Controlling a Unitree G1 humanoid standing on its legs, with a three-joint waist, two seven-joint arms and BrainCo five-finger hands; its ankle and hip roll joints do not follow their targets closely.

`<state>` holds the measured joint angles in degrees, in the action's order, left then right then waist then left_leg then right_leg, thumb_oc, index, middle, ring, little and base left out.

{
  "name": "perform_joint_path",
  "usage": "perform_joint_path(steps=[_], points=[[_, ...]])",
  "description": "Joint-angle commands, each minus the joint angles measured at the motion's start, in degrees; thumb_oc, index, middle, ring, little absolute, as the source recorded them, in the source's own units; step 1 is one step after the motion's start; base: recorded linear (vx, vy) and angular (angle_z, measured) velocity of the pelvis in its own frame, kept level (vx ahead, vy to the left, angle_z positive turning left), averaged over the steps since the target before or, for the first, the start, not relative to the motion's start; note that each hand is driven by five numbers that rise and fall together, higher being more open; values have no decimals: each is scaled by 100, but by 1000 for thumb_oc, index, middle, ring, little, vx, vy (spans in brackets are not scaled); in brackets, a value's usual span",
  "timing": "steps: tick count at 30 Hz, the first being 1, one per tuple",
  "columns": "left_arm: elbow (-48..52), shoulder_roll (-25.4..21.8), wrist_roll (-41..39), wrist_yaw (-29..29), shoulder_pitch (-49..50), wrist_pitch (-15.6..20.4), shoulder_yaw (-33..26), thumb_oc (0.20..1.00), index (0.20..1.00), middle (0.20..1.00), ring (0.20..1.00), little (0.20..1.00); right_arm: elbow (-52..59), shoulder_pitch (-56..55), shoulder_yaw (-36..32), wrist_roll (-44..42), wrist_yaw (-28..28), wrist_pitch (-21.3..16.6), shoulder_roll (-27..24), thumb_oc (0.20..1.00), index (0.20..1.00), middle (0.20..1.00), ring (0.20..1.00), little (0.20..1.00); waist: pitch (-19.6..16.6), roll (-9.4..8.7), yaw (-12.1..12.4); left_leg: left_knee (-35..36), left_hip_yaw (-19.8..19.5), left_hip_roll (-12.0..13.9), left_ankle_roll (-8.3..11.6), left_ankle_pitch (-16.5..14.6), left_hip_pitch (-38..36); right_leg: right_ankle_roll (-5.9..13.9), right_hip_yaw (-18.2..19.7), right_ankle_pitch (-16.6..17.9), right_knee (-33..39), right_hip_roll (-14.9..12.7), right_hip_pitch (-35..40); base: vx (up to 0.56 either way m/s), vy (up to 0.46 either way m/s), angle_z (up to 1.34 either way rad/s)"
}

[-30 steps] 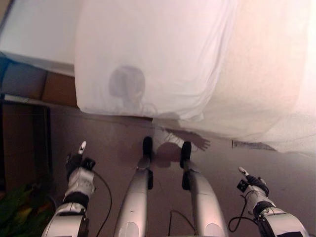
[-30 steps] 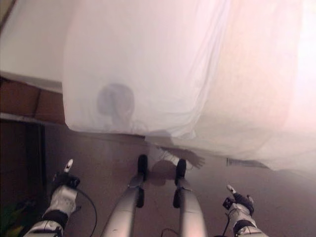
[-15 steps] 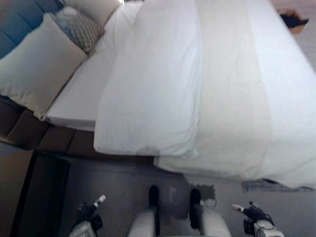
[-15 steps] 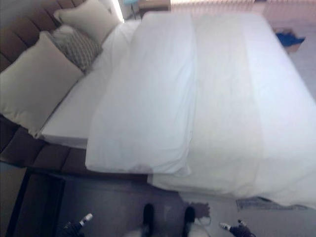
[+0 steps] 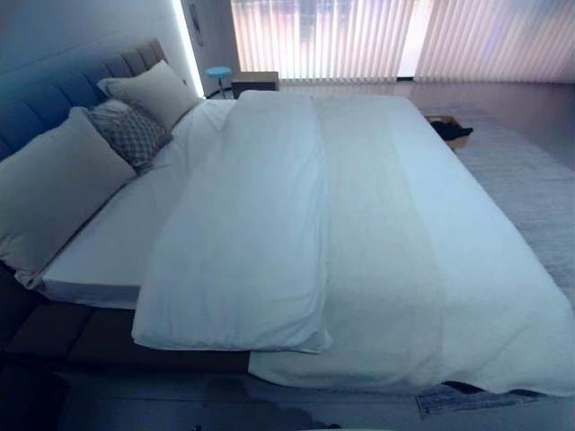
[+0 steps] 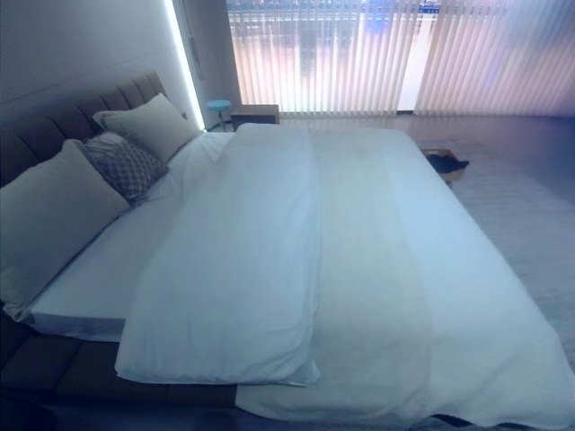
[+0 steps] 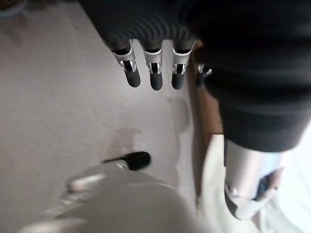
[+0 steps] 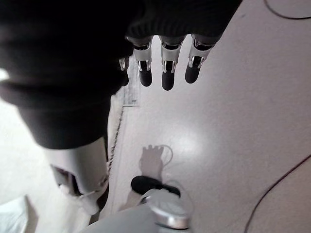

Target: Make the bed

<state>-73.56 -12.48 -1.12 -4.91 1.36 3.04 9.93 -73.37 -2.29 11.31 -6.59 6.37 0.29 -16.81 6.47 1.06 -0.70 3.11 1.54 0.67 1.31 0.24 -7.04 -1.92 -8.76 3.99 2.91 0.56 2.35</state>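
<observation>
One bed [image 5: 90, 337] carries one white duvet [image 5: 377, 269], spread across the mattress with its near-headboard part folded back in a thick band [image 5: 243, 251]. Three pillows [image 5: 54, 189] lean at the headboard [image 5: 45, 99] beside the fold. Left hand [image 7: 153, 73] and right hand [image 8: 165, 68] hang over bare floor [image 7: 58, 97], fingers straight, empty.
</observation>
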Motion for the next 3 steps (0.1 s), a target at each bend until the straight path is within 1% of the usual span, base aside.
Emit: perform_joint_path(steps=[1,3], points=[[-114,-61,406,39,-269,41,78,1000,1000,1000,1000,1000,-68,463,108,225,-60,-51,-89,1000,1000,1000,1000,1000,100,-156,-42,189,129,-226,81,200,84,686,215,-264,16,18,273,38,1,3],[-79,-81,381,76,-264,59,79,1000,1000,1000,1000,1000,-61,489,147,236,-95,-48,-67,1000,1000,1000,1000,1000,80,-153,-22,189,145,-224,81,173,40,697,202,-276,34,12,331,35,-2,2]])
